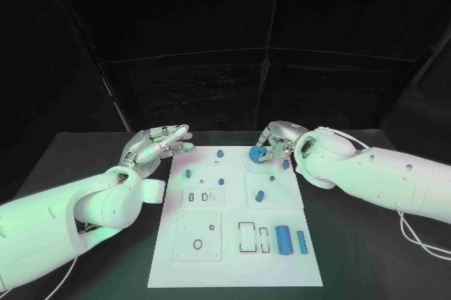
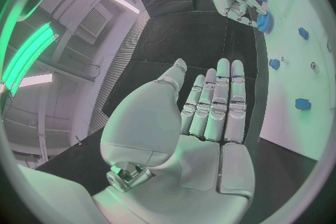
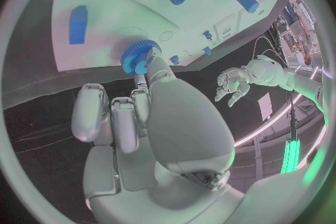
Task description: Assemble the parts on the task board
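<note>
Head view, near to far: the two long blue parts (image 1: 290, 240) lay loose at the near end of the task board (image 1: 237, 261), with smaller blue pieces further up. Left hand (image 1: 158, 147) hovered off the board's far left corner, fingers straight and apart, holding nothing. Right hand (image 1: 272, 143) pinched the blue gear (image 1: 255, 154) at fingertips over the far edge. Risk as I judged it: shallow pinch, so the gear could tilt or drop before seating.

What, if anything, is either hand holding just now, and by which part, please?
The right hand pinches the blue toothed plastic gear at its rim; the left hand holds nothing.
</note>
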`<state>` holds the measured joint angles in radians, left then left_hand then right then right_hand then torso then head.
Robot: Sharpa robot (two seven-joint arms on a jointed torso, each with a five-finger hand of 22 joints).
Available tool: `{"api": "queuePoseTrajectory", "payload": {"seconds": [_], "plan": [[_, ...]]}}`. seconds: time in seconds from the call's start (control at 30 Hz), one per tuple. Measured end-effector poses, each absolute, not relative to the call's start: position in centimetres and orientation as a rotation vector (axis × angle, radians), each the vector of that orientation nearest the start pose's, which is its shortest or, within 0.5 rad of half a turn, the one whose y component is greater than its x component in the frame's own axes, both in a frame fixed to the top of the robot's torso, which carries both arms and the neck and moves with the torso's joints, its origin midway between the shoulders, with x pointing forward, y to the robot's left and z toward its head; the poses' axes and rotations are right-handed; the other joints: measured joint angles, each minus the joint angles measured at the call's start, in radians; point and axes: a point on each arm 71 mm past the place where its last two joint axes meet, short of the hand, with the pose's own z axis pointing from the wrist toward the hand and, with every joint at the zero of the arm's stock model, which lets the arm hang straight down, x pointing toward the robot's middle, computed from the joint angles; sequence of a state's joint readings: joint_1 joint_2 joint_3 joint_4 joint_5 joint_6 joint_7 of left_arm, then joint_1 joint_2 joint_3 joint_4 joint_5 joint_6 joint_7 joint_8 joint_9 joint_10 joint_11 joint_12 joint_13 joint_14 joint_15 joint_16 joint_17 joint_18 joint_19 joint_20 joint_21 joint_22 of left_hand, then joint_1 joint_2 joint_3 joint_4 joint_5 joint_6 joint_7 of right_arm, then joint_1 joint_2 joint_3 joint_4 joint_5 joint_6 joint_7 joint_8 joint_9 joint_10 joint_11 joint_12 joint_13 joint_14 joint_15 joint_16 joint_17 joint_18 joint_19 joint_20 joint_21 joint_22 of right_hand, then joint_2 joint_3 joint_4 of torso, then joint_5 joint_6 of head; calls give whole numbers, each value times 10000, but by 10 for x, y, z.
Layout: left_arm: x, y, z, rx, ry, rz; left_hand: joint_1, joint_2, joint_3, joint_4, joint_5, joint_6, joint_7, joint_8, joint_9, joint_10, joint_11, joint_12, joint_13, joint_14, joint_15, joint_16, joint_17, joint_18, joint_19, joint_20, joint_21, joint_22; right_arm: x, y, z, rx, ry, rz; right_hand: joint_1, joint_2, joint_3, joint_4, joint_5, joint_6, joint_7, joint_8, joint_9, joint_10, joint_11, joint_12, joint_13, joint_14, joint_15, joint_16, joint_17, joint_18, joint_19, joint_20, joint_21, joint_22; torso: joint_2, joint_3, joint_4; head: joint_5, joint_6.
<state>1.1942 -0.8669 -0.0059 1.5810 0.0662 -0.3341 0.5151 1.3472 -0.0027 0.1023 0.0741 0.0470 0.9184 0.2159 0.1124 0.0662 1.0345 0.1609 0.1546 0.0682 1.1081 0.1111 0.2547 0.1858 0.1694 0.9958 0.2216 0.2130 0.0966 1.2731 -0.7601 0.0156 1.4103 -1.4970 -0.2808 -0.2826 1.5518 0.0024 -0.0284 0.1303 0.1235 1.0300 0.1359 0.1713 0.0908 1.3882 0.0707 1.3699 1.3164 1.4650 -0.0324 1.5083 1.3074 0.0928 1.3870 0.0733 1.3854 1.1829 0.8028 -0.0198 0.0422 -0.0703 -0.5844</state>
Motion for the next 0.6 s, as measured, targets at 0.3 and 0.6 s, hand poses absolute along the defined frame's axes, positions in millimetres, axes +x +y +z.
{"api": "queuePoseTrajectory", "payload": {"seconds": [0.3, 0.6], "plan": [[483, 208, -158, -11243, 12612, -16481, 0, 0, 27, -27, 0, -37, 38, 1, -8, 0, 0, -38, 1, 0, 0, 0, -1, 0, 0, 0, -38, -10, 511, -163, -130, -1234, 15721, 5352, -83, 83, 85, 29, -18, 0, 0, -132, -50, 35, -35, 0, 0, 0, 1, 40, 0, 0, 0, 0, 46, 63, -3, -9, 4, 62, 37], [483, 207, -158, -11275, 12664, -16459, 0, 0, 55, -54, 0, -37, 37, -36, -8, -38, 38, -37, 1, 0, 0, 0, 14, 1, 35, 35, -38, -20, 515, -118, -130, -1719, 15394, 5487, -93, 92, 249, 29, 358, -1, -1, -266, -123, 35, -35, 0, -1, -1, 1, 40, -1, 0, -1, 0, 47, 127, -2, -26, 33, 113, 11]]}}
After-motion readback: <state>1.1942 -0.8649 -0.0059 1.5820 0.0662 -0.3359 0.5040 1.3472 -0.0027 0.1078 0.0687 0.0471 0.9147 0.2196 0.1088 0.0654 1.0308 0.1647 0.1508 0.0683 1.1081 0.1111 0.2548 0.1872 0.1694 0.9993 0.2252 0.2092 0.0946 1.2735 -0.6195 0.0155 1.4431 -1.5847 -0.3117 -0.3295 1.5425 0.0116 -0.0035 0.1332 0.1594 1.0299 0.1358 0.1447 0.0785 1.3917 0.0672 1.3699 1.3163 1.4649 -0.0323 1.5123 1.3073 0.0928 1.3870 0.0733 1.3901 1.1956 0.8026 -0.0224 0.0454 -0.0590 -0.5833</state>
